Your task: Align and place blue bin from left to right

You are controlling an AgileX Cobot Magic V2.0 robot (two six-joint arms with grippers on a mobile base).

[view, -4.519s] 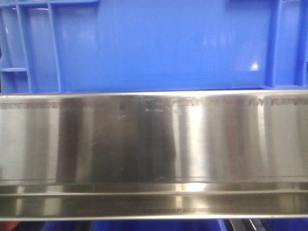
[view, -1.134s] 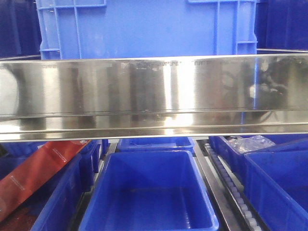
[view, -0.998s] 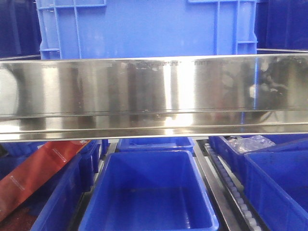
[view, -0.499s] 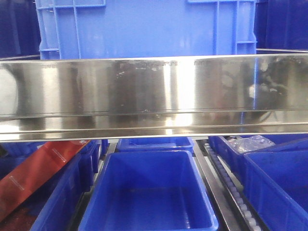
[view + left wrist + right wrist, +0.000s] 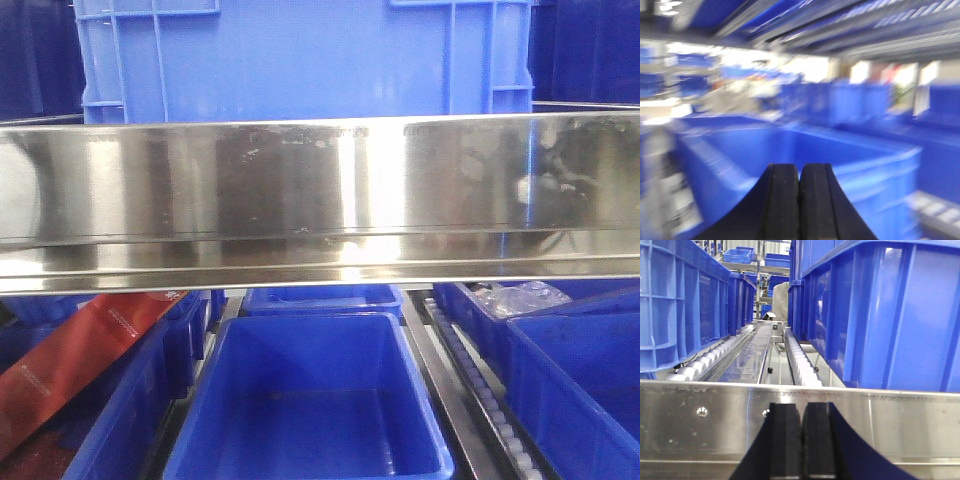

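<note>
The blue bin (image 5: 300, 60) sits on the upper shelf behind the shiny steel rail (image 5: 320, 190), its flat front wall square to that rail and its ribbed corners showing at both ends. A few seconds ago it filled the top of the front view, pressed right up to the camera; now the view is pulled back, so the bin's two sides and the lower tubs (image 5: 310, 400) come into sight, along with a red bag (image 5: 80, 350) at the lower left. Over the last second nothing in this view shifts — the bin stays put. Neither arm appears in the front view. The left gripper (image 5: 799, 200) is clenched with its two black pads pressed together on nothing, hanging over an open tub in a blurred picture. The right gripper (image 5: 801, 440) is likewise clenched and empty, just in front of the rail, facing the gap with white rollers (image 5: 800, 360) between two bins; the one on its right (image 5: 890, 310) stands on the shelf close behind the rail. By my reading, this bin is set down and let go — what remains is checking its line against its neighbours.
</note>
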